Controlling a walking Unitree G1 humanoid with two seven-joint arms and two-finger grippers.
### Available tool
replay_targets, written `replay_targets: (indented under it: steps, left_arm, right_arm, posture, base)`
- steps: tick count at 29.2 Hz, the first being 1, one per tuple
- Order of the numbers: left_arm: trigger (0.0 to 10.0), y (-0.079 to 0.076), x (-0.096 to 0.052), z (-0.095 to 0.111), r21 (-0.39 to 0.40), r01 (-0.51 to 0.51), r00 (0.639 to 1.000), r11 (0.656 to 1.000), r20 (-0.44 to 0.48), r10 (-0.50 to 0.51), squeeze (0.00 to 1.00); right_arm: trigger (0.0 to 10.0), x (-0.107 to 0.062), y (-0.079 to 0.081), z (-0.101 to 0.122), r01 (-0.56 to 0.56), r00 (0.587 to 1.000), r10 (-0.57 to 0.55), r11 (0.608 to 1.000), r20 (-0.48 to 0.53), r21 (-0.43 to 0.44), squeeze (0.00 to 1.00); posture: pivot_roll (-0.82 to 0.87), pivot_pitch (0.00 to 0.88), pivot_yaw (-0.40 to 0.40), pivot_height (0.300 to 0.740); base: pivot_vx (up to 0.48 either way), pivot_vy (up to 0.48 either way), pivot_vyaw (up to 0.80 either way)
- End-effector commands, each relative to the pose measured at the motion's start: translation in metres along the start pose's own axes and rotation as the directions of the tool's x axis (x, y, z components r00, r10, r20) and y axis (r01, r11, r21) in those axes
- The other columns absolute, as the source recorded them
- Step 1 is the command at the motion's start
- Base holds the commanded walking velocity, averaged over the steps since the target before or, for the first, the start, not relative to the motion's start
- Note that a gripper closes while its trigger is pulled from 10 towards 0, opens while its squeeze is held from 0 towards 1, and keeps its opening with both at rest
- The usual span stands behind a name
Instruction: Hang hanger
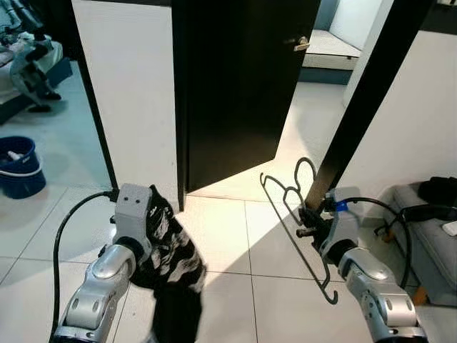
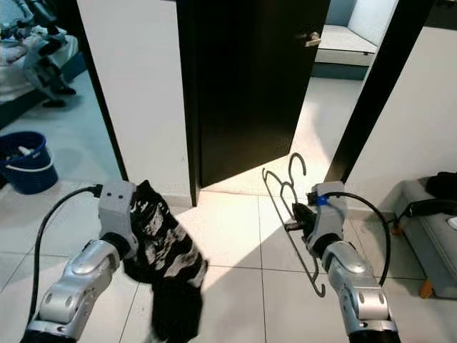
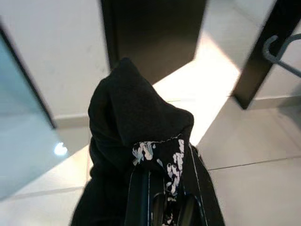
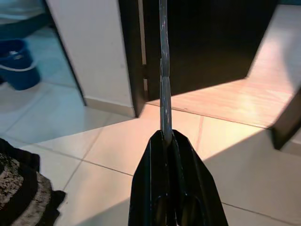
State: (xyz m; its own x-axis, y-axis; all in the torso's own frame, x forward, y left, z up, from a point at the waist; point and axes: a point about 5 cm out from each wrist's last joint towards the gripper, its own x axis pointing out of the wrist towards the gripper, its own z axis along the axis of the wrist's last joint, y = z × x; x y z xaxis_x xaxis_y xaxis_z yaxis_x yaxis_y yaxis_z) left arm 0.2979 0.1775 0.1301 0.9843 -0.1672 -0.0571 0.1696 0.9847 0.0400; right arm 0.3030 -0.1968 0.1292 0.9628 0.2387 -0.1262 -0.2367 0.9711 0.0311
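While the robot stood on the white tiled floor [image 1: 228, 250] before a dark open door [image 1: 235, 86], its right gripper [image 1: 308, 223] was closed on the hanger [image 1: 296, 214], a dark wire one held upright with its hook toward the doorway. The left gripper [image 3: 165, 207] was clamped on a black garment with a white print [image 1: 168, 264], which drooped below the arm. A blue bucket [image 1: 18, 166] stood at far left. No legible writing appeared on any object.
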Motion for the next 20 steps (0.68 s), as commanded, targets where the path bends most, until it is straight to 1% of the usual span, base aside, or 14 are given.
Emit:
replay_targets:
  steps: [1, 6, 8, 9, 10, 11, 13, 14, 15, 16, 17, 18, 20]
  left_arm:
    - [10.0, -0.002, 0.001, 0.007, -0.002, 0.009, 0.999, 1.000, 0.035, -0.009, 0.00]
    - [10.0, -0.001, -0.001, 0.008, 0.037, 0.014, 0.999, 0.999, 0.044, -0.016, 0.00]
    - [10.0, -0.001, -0.001, 0.009, 0.076, 0.030, 0.998, 0.997, 0.050, -0.034, 0.00]
    - [10.0, -0.001, -0.001, 0.009, 0.076, 0.030, 0.998, 0.997, 0.050, -0.034, 0.00]
    - [10.0, 0.000, -0.001, 0.011, 0.157, 0.051, 0.996, 0.986, 0.059, -0.061, 0.00]
    - [10.0, 0.000, -0.001, 0.011, 0.157, 0.051, 0.996, 0.986, 0.059, -0.061, 0.00]
    - [10.0, -0.001, 0.000, 0.015, 0.248, 0.087, 0.992, 0.965, 0.068, -0.107, 0.00]
    - [10.0, -0.001, 0.001, 0.015, 0.306, 0.116, 0.988, 0.945, 0.060, -0.141, 0.00]
    - [10.0, -0.001, 0.002, 0.015, 0.341, 0.134, 0.986, 0.930, 0.052, -0.161, 0.00]
    - [10.0, -0.001, 0.002, 0.015, 0.341, 0.134, 0.986, 0.930, 0.052, -0.161, 0.00]
    - [10.0, -0.003, 0.003, 0.013, 0.322, 0.171, 0.981, 0.931, 0.031, -0.191, 0.00]
    - [10.0, -0.007, 0.000, 0.006, 0.289, 0.232, 0.971, 0.929, -0.008, -0.240, 0.00]
    - [10.0, -0.012, -0.003, -0.002, 0.239, 0.296, 0.955, 0.925, -0.046, -0.293, 0.00]
  right_arm:
    - [10.0, -0.002, -0.004, -0.004, 0.016, 1.000, -0.016, 1.000, -0.014, -0.004, 0.00]
    - [10.0, 0.000, -0.001, -0.004, 0.001, 1.000, -0.001, 1.000, -0.005, 0.004, 0.00]
    - [10.0, 0.001, 0.001, -0.005, -0.016, 1.000, 0.016, 1.000, -0.008, 0.010, 0.00]
    - [10.0, 0.001, 0.001, -0.005, -0.016, 1.000, 0.016, 1.000, -0.008, 0.010, 0.00]
    - [10.0, 0.001, 0.002, -0.004, -0.030, 1.000, 0.030, 0.999, 0.004, 0.034, 0.00]
    - [10.0, 0.001, 0.002, -0.004, -0.030, 1.000, 0.030, 0.999, 0.004, 0.034, 0.00]
    - [10.0, 0.000, 0.001, -0.002, -0.041, 0.999, 0.040, 0.997, 0.017, 0.071, 0.00]
    - [10.0, 0.000, 0.000, -0.002, -0.038, 0.999, 0.036, 0.995, 0.020, 0.089, 0.00]
    - [10.0, 0.001, -0.002, -0.002, -0.035, 0.999, 0.033, 0.994, 0.022, 0.100, 0.00]
    - [10.0, 0.001, -0.002, -0.002, -0.035, 0.999, 0.033, 0.994, 0.022, 0.100, 0.00]
    - [10.0, 0.001, -0.003, -0.002, -0.031, 0.999, 0.029, 0.994, 0.021, 0.108, 0.00]
    - [10.0, 0.000, -0.003, -0.002, -0.025, 1.000, 0.024, 0.994, 0.014, 0.102, 0.00]
    - [10.0, 0.000, -0.004, -0.003, -0.020, 1.000, 0.019, 0.996, 0.006, 0.092, 0.00]
  posture:
    - [-0.01, 0.000, -0.065, 0.740]
    - [-0.01, 0.000, -0.063, 0.740]
    - [-0.01, 0.000, -0.062, 0.740]
    - [-0.01, 0.000, -0.062, 0.740]
    - [-0.01, 0.000, -0.062, 0.740]
    - [-0.01, 0.000, -0.062, 0.740]
    - [-0.01, 0.000, -0.062, 0.740]
    - [0.00, 0.000, -0.067, 0.740]
    - [0.00, 0.000, -0.067, 0.740]
    - [0.00, 0.000, -0.067, 0.740]
    - [0.00, 0.000, -0.065, 0.740]
    - [0.00, 0.000, -0.062, 0.740]
    - [-0.01, 0.000, -0.058, 0.740]
  base:
    - [0.000, 0.000, 0.00]
    - [0.000, 0.000, 0.00]
    - [0.000, 0.000, -0.80]
    - [0.000, 0.000, -0.80]
    - [0.000, 0.000, -0.80]
    - [0.000, 0.000, -0.80]
    - [0.000, 0.000, -0.80]
    - [0.000, 0.000, -0.80]
    - [0.000, 0.000, -0.80]
    - [0.000, 0.000, -0.80]
    - [0.000, 0.000, -0.80]
    - [0.000, 0.000, -0.80]
    - [0.000, 0.000, -0.80]
